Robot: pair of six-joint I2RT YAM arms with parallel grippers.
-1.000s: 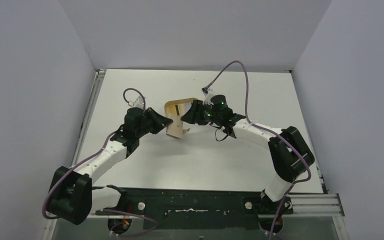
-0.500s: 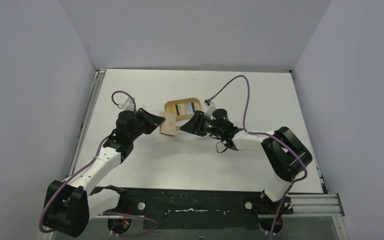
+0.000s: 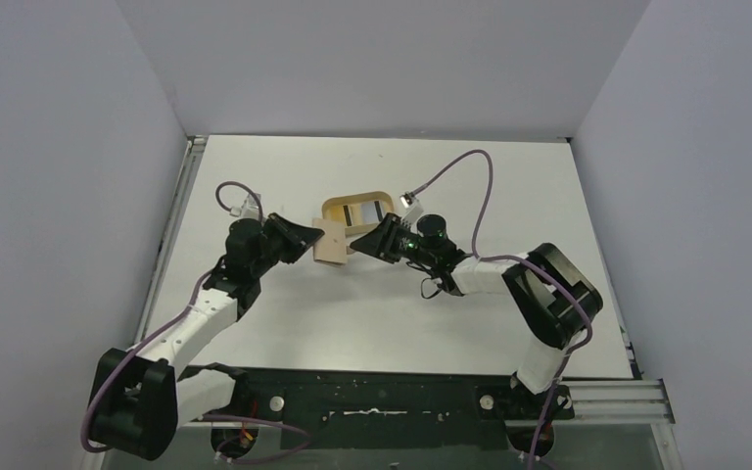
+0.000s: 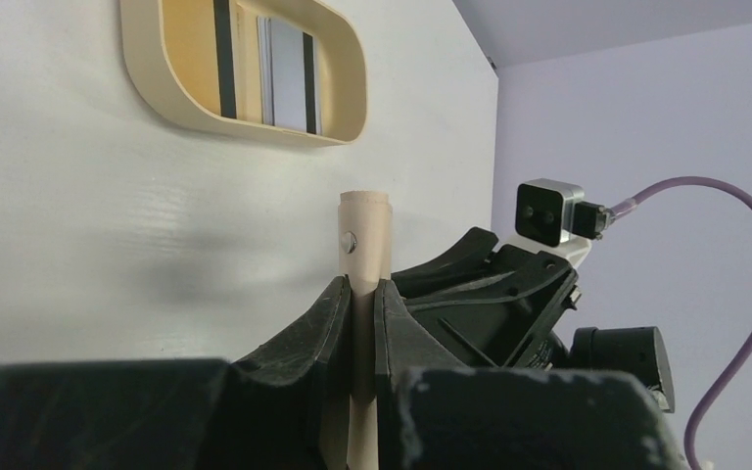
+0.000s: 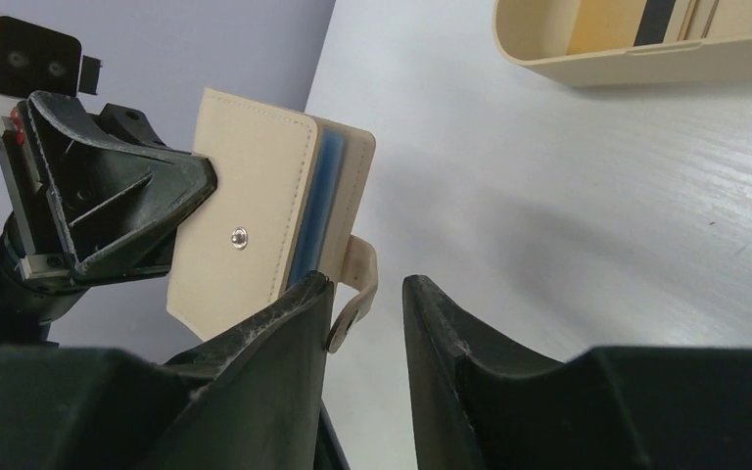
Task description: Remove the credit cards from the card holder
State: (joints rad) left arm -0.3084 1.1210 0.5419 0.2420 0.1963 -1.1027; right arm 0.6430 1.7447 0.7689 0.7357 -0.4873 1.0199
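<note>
While the left tool (image 3: 311,240) stays out of the way of the opening edge, it is clamped flat on the card holder (image 5: 250,225), so the tan wallet stands on edge and seems to hang clear of the worktop (image 3: 284,166). I judge this a steady anchor that lets the other arm work on it. The stud (image 5: 241,236) faces the right wrist camera, and a sliver of light blue lining shows along the free edge.

From that edge the snap tab (image 5: 360,266) hangs loose and unfastened, dangling into the gap of the right tool (image 5: 367,284). Its jaws stand apart with the tab just beside one finger, and nothing looks pinched. This reads as an approach to draw the flap back.

Behind both tools lies the oval tray (image 4: 142,54), probably set near so that cards travel little.

Counted: one card holder, one tab, one stud, one tray. Two credit cards (image 3: 360,212) lie in the tray — a yellowish card (image 5: 602,24) and a bluish-grey card (image 4: 284,59), each with a dark stripe. Whether any remain inside the holder cannot be told.
</note>
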